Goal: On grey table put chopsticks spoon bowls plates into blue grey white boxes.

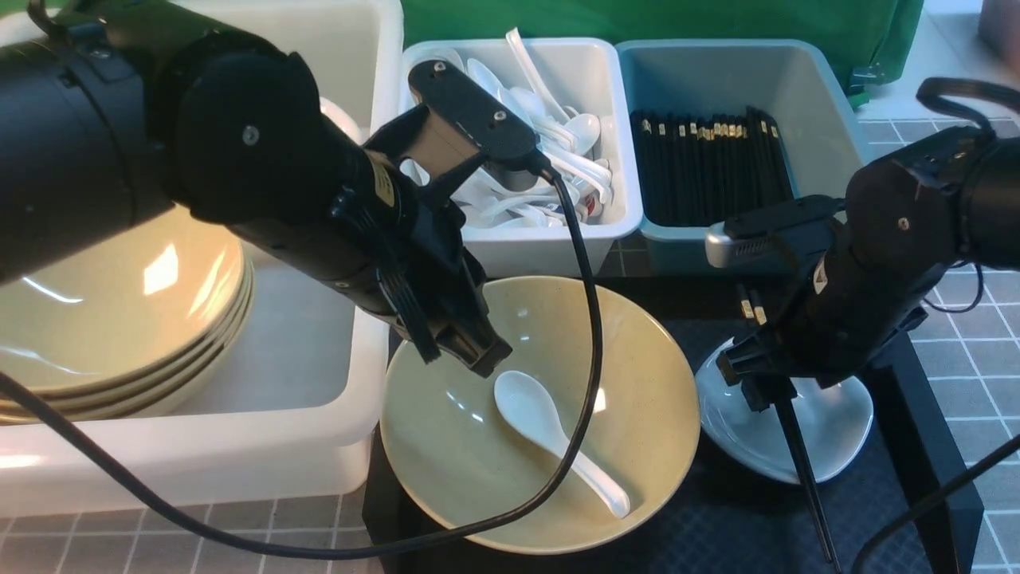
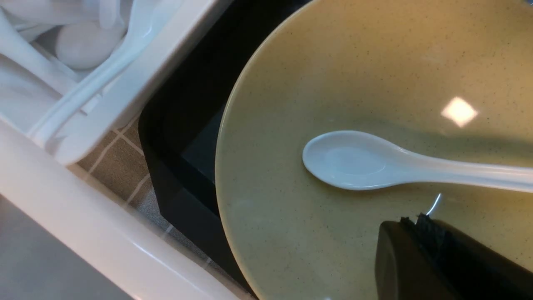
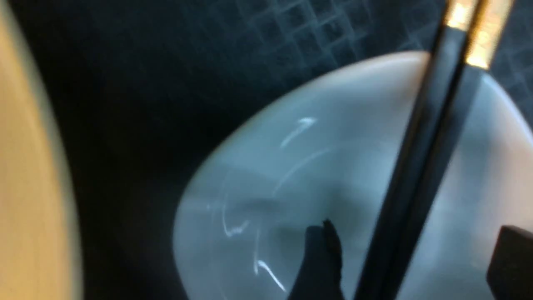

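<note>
Two grippers over the textured black tray (image 1: 717, 518).
The left gripper (image 1: 478, 359), fingers pressed together, hangs beside the scoop of the glossy white soup spoon (image 1: 558, 438) inside the wide olive-yellow bowl (image 1: 645, 359), whose rim lies just beside the large milky-white tub (image 1: 239, 454). The right gripper (image 1: 765, 391) stands spread astride thin black gold-banded chopsticks (image 1: 805, 470) lying across the small white rounded-square plate (image 1: 837, 422).

black textured tray (image 1: 717, 518) in the foreground; green cloth (image 1: 677, 20) along the far edge.

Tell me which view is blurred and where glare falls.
Right wrist view: blurred throughout, plate and chopsticks smeared. Left wrist view: sharp, one square glint on the bowl. Front view: bright glare on the stacked bowls.
</note>
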Action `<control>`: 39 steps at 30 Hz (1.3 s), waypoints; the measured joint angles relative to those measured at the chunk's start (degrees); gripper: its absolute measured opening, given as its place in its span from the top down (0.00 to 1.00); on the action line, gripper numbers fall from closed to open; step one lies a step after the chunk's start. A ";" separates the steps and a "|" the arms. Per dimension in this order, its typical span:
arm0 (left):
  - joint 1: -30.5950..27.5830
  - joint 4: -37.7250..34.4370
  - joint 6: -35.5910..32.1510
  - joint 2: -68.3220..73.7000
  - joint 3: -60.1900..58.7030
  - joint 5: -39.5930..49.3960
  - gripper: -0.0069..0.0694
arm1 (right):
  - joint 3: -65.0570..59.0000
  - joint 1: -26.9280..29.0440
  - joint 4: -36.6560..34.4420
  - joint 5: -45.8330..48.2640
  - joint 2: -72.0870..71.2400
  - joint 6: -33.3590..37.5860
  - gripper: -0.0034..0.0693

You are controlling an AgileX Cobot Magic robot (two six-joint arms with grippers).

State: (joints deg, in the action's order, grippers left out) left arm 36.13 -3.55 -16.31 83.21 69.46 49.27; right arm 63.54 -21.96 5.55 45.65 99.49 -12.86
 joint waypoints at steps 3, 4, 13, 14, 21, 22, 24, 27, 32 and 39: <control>0.00 0.00 0.00 0.00 0.00 -0.26 0.92 | 0.00 0.00 0.00 -0.39 1.35 -0.05 0.31; 0.00 0.00 0.00 0.00 0.00 -0.26 0.92 | 0.00 0.00 -0.05 -0.39 1.58 -0.05 0.34; 0.00 0.00 -0.07 0.00 0.00 -0.41 0.92 | 0.00 0.00 -0.16 0.58 1.60 0.27 0.72; 0.00 0.00 -0.07 0.00 0.00 -0.41 0.92 | 0.00 0.00 -0.16 0.60 1.51 0.28 0.72; 0.00 0.00 -0.19 0.00 0.00 -0.66 0.92 | 0.00 0.00 -0.16 1.84 -3.08 2.23 0.74; 0.00 0.00 -0.19 0.00 0.00 -0.81 0.92 | 0.07 0.00 -0.16 2.29 -4.44 2.74 0.74; 0.00 -0.06 -0.19 0.00 0.00 -1.49 0.92 | 0.62 0.00 -0.21 3.47 -6.24 3.91 0.74; 0.00 -0.18 0.45 0.00 0.00 -3.04 0.92 | 3.83 0.06 -0.18 5.62 -7.55 5.75 0.74; -0.61 -0.41 1.65 2.03 2.78 -6.83 0.92 | 13.47 1.41 -0.08 6.08 -7.14 8.70 0.74; -5.51 -5.49 0.08 10.24 16.72 -6.85 0.92 | 30.89 6.05 0.06 2.82 0.34 9.55 0.74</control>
State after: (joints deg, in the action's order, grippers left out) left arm 30.62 -9.04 -16.23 93.45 86.18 42.42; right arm 94.44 -15.91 5.61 48.47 99.82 -3.31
